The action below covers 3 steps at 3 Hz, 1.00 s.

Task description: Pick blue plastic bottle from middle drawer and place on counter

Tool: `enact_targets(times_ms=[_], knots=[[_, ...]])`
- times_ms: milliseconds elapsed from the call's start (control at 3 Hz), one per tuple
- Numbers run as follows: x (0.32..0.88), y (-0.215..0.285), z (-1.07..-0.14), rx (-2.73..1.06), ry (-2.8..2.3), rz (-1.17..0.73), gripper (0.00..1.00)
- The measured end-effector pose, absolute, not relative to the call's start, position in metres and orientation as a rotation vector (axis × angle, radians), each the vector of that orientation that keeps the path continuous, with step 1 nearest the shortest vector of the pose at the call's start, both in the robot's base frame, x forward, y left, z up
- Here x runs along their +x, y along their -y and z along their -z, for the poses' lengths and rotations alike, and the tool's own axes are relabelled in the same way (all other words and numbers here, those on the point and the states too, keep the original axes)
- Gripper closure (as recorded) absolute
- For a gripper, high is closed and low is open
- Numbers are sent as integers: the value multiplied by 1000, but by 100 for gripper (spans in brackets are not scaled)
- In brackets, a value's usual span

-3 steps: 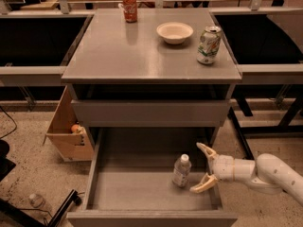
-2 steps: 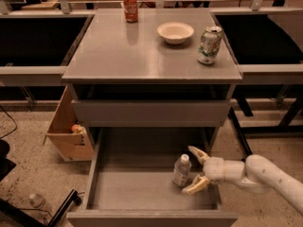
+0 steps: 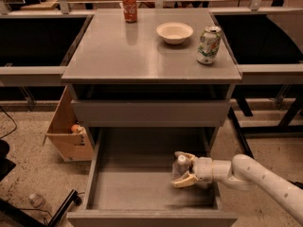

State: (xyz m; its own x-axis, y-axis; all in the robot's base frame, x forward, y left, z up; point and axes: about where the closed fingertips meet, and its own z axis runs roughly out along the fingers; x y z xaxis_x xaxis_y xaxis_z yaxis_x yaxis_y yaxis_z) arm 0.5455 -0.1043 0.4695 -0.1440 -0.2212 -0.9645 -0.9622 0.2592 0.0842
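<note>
grey metal makes up the cabinet, and its middle drawer [image 3: 132, 189] is pulled far out toward the camera, with the flat floor open to see. the blue plastic bottle [image 3: 181, 164] stands upright on this floor, in the right part of the drawer, white cap on top. the pincer [image 3: 177, 170] is inside the drawer at the height of the bottle. it comes in from the right on a white arm [image 3: 265, 179]. its two pale fingers [image 3: 183, 180] are spread, one behind the bottle and one in front of it, both just beside it. the drawer above is closed. on the bench [image 3: 142, 56] stand an orange can [image 3: 129, 7] at the far edge, a white bowl [image 3: 174, 32] near the middle, and a green-and-white can [image 3: 209, 45] at the right side, all well apart. a cardboard box [image 3: 66, 136] sits on the ground left of the cabinet.
</note>
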Motion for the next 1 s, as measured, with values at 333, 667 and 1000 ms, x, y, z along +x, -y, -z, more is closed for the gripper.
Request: enact_targets(times_ms=[333,667,1000], knots=[[555,94,-460,-1120,-1565,-1003,46],[555,94,-460,-1120,-1565,-1003,77],[555,94,-460,-1120,-1565,-1003,99]])
